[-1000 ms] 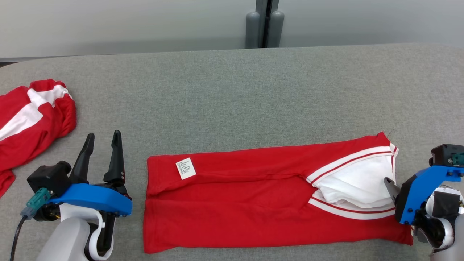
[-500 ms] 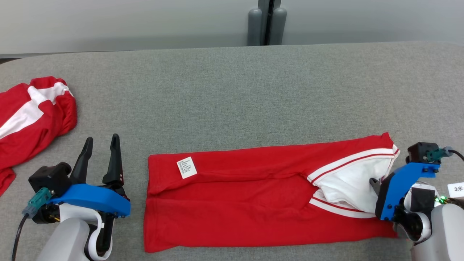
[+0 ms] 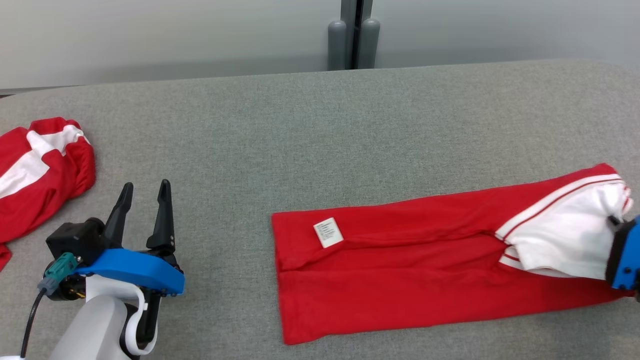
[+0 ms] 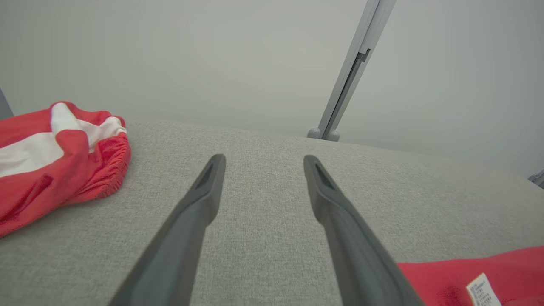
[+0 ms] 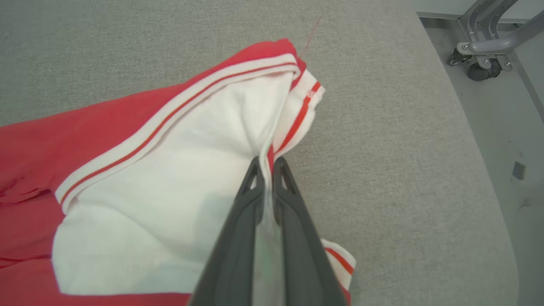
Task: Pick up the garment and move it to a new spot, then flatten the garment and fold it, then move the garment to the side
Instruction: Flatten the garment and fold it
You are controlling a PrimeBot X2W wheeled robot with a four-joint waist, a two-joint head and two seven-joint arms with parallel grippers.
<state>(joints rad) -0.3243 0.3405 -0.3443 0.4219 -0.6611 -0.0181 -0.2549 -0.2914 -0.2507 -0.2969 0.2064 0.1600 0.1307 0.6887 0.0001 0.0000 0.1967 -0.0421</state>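
Note:
The garment (image 3: 400, 270), red with a white striped panel at its right end and a small white label, lies folded in a long band on the grey table (image 3: 320, 125). At the view's right edge, my right gripper (image 3: 614, 221) pinches the white end. The right wrist view shows the right gripper (image 5: 267, 163) shut on the white fabric of the garment (image 5: 170, 170), which bunches at the tips. My left gripper (image 3: 145, 187) stands open over bare table, left of the garment. In the left wrist view the left gripper (image 4: 261, 163) holds nothing, and a corner of the garment (image 4: 467, 276) shows at lower right.
A second red and white garment (image 3: 35, 170) lies crumpled at the table's left end, also seen as a red heap (image 4: 55, 144). The table's rounded right edge (image 5: 467, 127) is close to my right gripper, with floor and a wheeled stand base (image 5: 480, 68) beyond. A grey post (image 3: 352, 35) stands behind.
My right gripper closed on the garment's white end and dragged the whole garment to the right. The left arm stayed put. The head camera shifted slightly.

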